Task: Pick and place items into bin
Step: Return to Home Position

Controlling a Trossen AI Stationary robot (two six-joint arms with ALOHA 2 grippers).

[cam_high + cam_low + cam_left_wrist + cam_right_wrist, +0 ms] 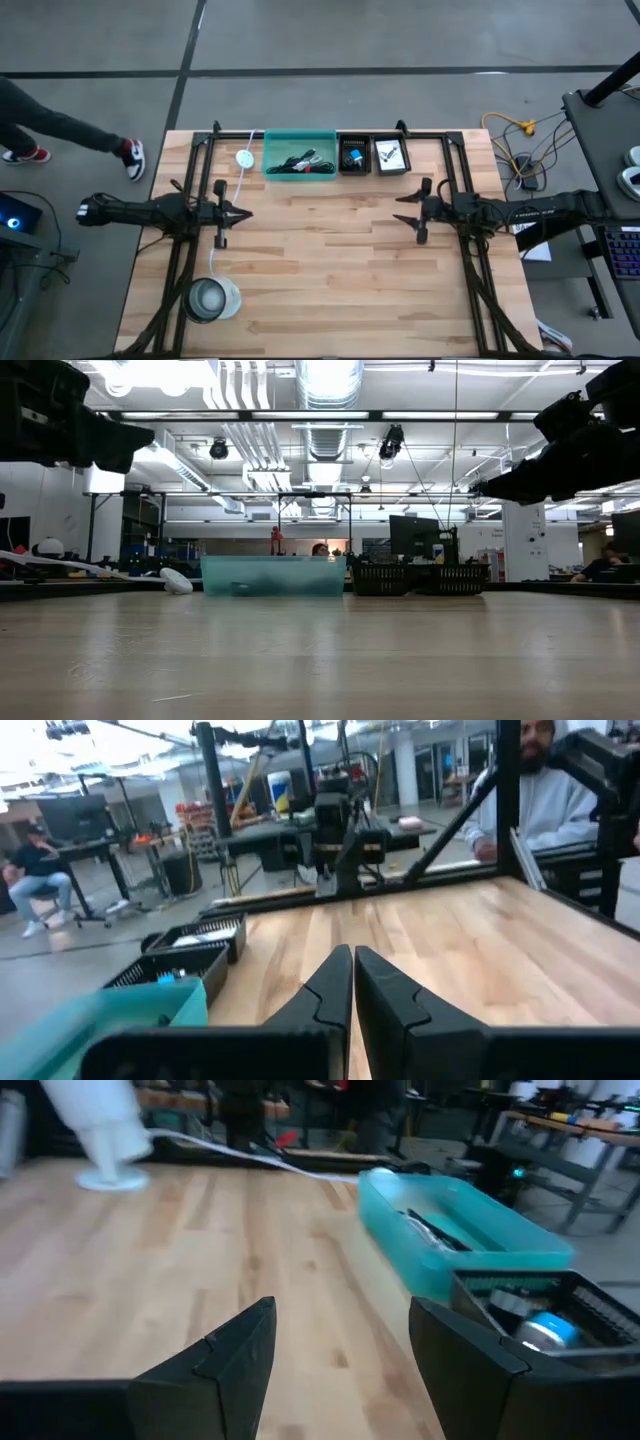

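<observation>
A teal bin (299,155) stands at the table's far edge and holds black cables with a red tie (300,163); it also shows in the low view (273,576) and the right wrist view (455,1235). My left gripper (245,212) hovers shut above the table's left middle, empty (352,975). My right gripper (398,213) hovers open above the right middle, empty (340,1340). Both point toward the table's middle. A white lamp and a white cord with a disc show on the tabletop.
Two small black baskets (354,155) (391,156) stand right of the teal bin, with small items inside. A round white lamp (210,299) stands near the front left. A white cord with a round disc (245,158) lies left of the bin. A person stands beyond the table's left edge.
</observation>
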